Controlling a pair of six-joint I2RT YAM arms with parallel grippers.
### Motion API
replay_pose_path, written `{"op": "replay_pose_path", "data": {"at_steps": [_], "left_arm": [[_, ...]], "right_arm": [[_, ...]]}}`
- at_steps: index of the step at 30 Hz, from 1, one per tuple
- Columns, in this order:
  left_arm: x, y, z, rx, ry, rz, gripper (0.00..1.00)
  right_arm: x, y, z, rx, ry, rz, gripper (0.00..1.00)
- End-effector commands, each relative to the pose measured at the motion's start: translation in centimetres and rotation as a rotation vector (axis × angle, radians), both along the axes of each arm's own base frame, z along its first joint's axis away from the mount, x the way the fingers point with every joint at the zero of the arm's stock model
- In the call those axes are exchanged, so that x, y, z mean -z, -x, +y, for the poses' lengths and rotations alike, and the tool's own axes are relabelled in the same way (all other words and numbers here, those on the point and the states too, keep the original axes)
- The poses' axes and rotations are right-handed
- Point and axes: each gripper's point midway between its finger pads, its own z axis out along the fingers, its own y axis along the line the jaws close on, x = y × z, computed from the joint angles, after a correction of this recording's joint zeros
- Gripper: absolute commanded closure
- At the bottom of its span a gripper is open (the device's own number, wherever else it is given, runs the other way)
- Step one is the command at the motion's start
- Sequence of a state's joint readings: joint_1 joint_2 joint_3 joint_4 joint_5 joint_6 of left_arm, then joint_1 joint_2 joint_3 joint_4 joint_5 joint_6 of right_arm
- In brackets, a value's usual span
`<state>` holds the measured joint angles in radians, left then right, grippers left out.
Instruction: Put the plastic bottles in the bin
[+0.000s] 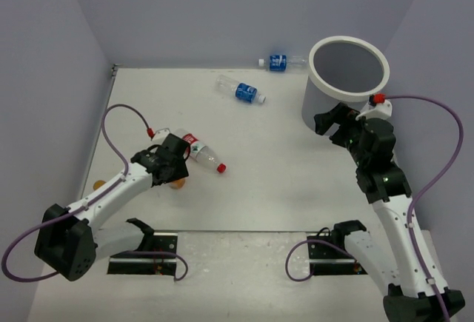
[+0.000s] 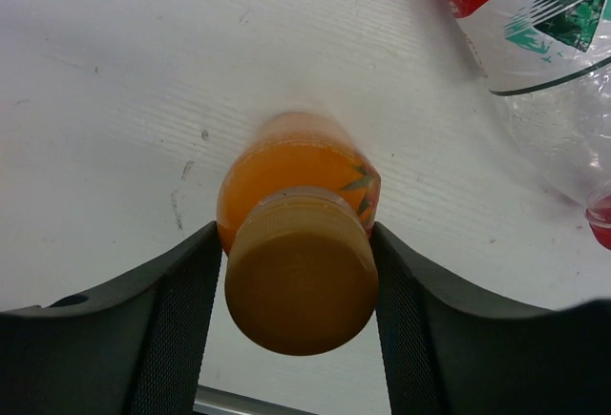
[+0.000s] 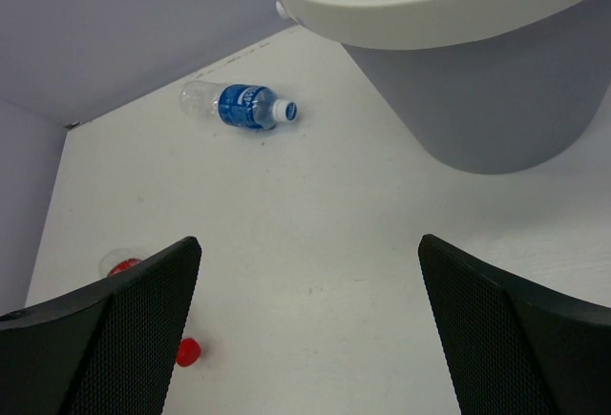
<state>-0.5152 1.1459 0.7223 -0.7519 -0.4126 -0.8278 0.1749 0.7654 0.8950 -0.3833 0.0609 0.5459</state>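
White table (image 1: 281, 181) between purple walls (image 1: 222, 11): your orange bottle (image 2: 286, 162) is on its left side, and the left gripper (image 2: 297, 272) is closing on it, one finger on each side. The red bottle (image 1: 198, 150) lies just beside. One blue bottle (image 1: 242, 90) lies further back, another blue bottle (image 1: 280, 62) near the bin (image 1: 348, 39). The right gripper (image 3: 307, 243) hangs released beside the bin.

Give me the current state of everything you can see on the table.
Left tool: closing on the orange bottle.
Orange bottle: between the fingers.
Right tool: open, empty.
Red-labelled bottle: lying on its side.
Far blue-labelled bottle: lying down.
Near blue-labelled bottle: lying down.
Bin: upright, open-topped.
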Motion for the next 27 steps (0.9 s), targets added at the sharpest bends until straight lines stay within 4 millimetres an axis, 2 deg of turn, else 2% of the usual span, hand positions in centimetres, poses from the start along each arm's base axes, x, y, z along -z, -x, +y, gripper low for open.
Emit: {"op": "replay_pose_path", "data": {"at_steps": [1, 6, 8, 11, 12, 15, 16, 18, 19, 20, 22, 23, 25, 27], "left_arm": [[-0.4, -0.2, -0.2, -0.013, 0.021, -0.040, 0.46], [-0.7, 0.1, -0.3, -0.001, 0.037, -0.049, 0.66], [-1.2, 0.4, -0.8, 0.023, 0.075, -0.058, 0.77], [-2.4, 0.6, -1.1, 0.037, 0.119, -0.101, 0.97], [-2.9, 0.6, -1.2, 0.041, 0.134, -0.117, 1.00], [-6.0, 0.6, -2.3, 0.101, 0.224, -0.201, 1.00], [-6.8, 0.8, -2.9, 0.138, 0.255, -0.215, 1.00], [-9.7, 0.8, -4.4, 0.221, 0.337, -0.291, 1.00], [-10.6, 0.9, -4.5, 0.234, 0.354, -0.319, 1.00], [-12.2, 1.1, -5.7, 0.308, 0.409, -0.359, 1.00], [-15.9, 2.1, -8.5, 0.491, 0.544, -0.465, 1.00], [-17.4, 2.7, -9.7, 0.580, 0.600, -0.509, 1.00], [-19.0, 3.7, -11.8, 0.722, 0.689, -0.540, 1.00], [-20.4, 4.7, -14.1, 0.871, 0.787, -0.552, 1.00]], "right_arm": [[-0.1, 0.9, -0.6, 0.039, -0.018, -0.015, 0.01], [0.6, 1.6, -0.7, 0.028, -0.005, 0.000, 0.01], [0.8, 1.8, -0.2, 0.000, -0.003, -0.002, 0.01], [1.1, 1.9, 0.7, -0.060, -0.001, -0.003, 0.01], [1.1, 2.0, 1.1, -0.089, -0.003, -0.004, 0.01], [0.7, 2.3, 3.3, -0.240, 0.015, -0.044, 0.01], [0.4, 2.9, 4.9, -0.343, 0.006, -0.064, 0.01], [0.1, 4.5, 7.9, -0.578, 0.017, -0.109, 0.01], [0.2, 4.6, 8.3, -0.614, 0.037, -0.116, 0.01], [0.1, 5.0, 9.2, -0.686, 0.046, -0.144, 0.01], [0.0, 7.5, 12.1, -0.932, 0.060, -0.205, 0.01], [0.2, 7.9, 13.0, -0.984, 0.087, -0.223, 0.01], [0.5, 9.0, 14.9, -1.078, 0.150, -0.251, 0.01], [0.8, 11.1, 17.8, -1.243, 0.213, -0.300, 0.01]]}}
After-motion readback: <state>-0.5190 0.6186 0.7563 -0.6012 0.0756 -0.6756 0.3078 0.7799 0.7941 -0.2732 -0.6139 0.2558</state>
